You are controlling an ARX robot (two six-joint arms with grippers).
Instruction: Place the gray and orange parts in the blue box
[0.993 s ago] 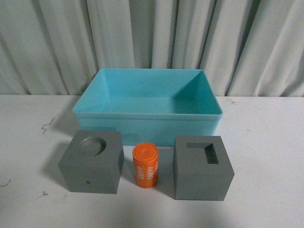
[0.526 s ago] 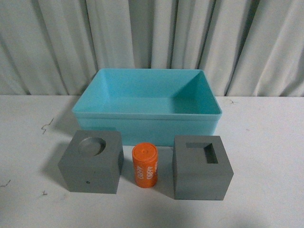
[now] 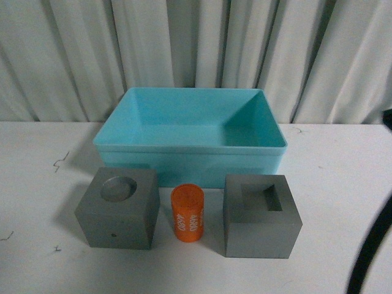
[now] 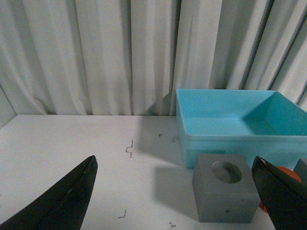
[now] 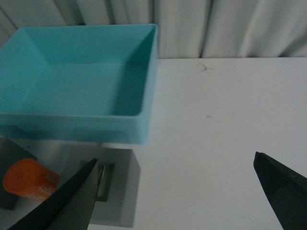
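In the front view, the blue box point(image 3: 190, 164) is seen on the white table point(image 3: 343, 177). Just in front of it, three parts are lined up, close together but apart: the round-recess cube point(image 3: 116, 214), the orange cylinder point(image 3: 187, 215) standing on end, and the rectangular-recess cube point(image 3: 260, 226). A dark blur at the right edge is possibly an arm.

In the left wrist view, the left gripper point(image 4: 173, 163) is spread wide, with nothing held.

In the right wrist view, the right gripper point(image 5: 176, 159) is likewise spread wide and empty, near the rectangular-recess cube.
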